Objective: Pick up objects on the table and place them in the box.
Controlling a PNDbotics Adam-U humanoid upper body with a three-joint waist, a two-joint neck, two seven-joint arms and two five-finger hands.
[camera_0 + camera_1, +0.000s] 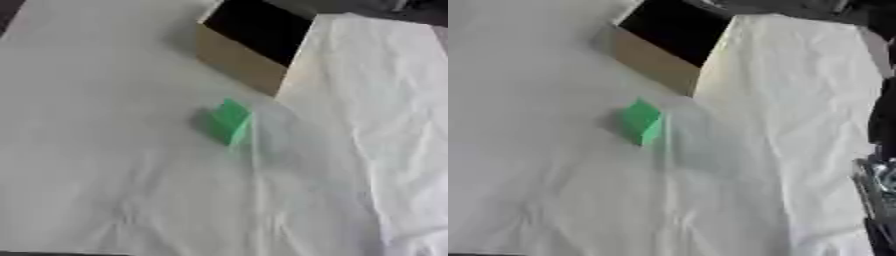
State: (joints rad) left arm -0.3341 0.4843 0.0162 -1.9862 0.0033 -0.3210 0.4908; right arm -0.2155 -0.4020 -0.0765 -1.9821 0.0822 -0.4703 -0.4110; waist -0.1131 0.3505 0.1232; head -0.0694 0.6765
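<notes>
Right hand [878, 200] shows only as a dark edge — fingers unreadable; green block [229, 121] sits on the white cloth [105, 165] near the open box [254, 47] — approach from above, squarely.

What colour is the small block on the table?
Green; the block shows best in the left eye view.
</notes>
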